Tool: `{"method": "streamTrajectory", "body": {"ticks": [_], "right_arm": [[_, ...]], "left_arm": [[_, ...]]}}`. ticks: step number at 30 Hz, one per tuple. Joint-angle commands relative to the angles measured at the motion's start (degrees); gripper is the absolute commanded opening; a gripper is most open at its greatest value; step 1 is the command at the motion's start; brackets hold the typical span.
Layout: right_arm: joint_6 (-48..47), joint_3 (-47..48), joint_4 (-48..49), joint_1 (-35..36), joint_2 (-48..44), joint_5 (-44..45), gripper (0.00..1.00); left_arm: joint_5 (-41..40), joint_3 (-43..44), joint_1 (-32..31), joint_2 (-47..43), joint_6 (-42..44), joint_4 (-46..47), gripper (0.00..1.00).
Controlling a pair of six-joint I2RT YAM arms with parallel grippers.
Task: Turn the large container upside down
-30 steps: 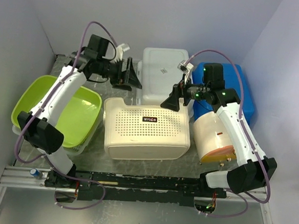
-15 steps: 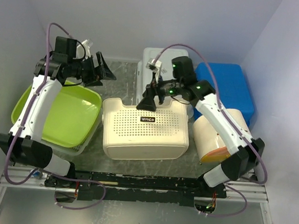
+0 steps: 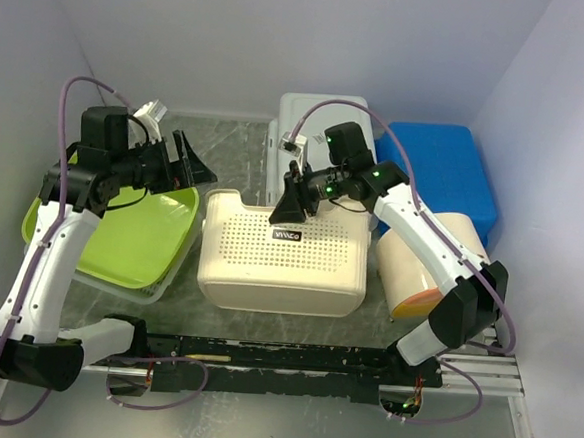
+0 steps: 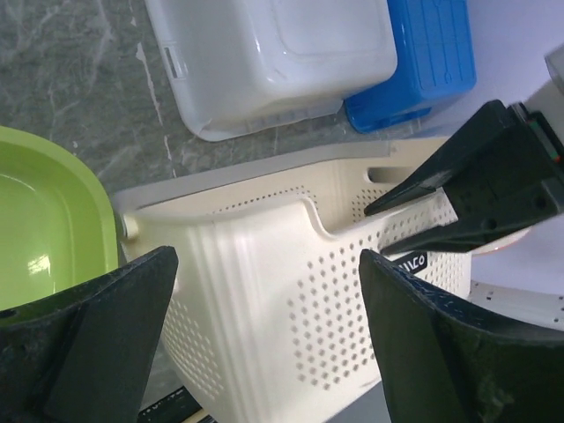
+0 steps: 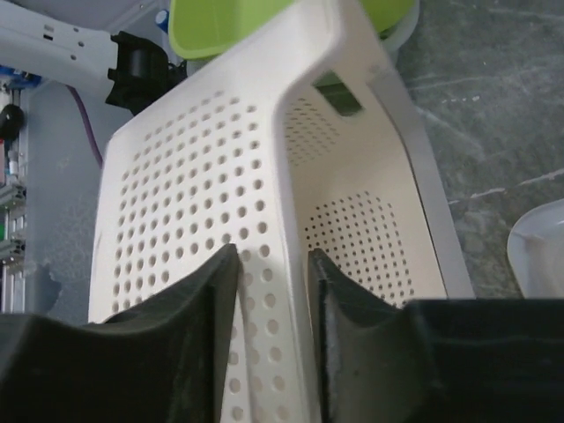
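The large container [image 3: 284,264] is a cream perforated basket in the middle of the table. It appears to lie on its side, with a dark-labelled face up and its opening toward the back. My right gripper [image 3: 291,207] sits on its upper back rim. In the right wrist view the right gripper [image 5: 271,254] has one finger on the outer wall [image 5: 194,176] and the other inside, closing on that wall. My left gripper [image 3: 191,162] hangs open beyond the basket's left end. In the left wrist view the left gripper [image 4: 264,260] holds nothing, with the basket [image 4: 291,291] below it.
A lime green tub [image 3: 136,233] sits at the left, touching the basket's end. An upturned white tub [image 3: 324,126] stands behind the basket, with a blue tub [image 3: 446,170] to its right. A cream round bin [image 3: 419,268] lies at the right. A black rail [image 3: 262,357] runs along the front.
My right gripper moved left onto the basket's back rim and is closing on the wall. My left arm swung left, away from the basket, still open.
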Motion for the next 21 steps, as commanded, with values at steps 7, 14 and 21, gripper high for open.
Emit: {"method": "streamTrajectory", "body": {"ticks": [7,14,21], "right_arm": [[1.1,4.4,-7.8,-3.2,6.5,-4.1,0.07],[11.0,-0.2,-1.0,-9.3,7.6,-12.6,0.00],[19.2,-6.1,5.9,-12.8,9.5,-17.4,0.00]], "left_arm": [[2.4,-1.3,-0.8,-1.2,7.3,2.3,0.95],[5.3,-6.4,-2.0,-6.0,6.5,1.4,0.93],[-7.7,-6.6,-12.1,-14.1,3.1,-6.0,0.93]]}}
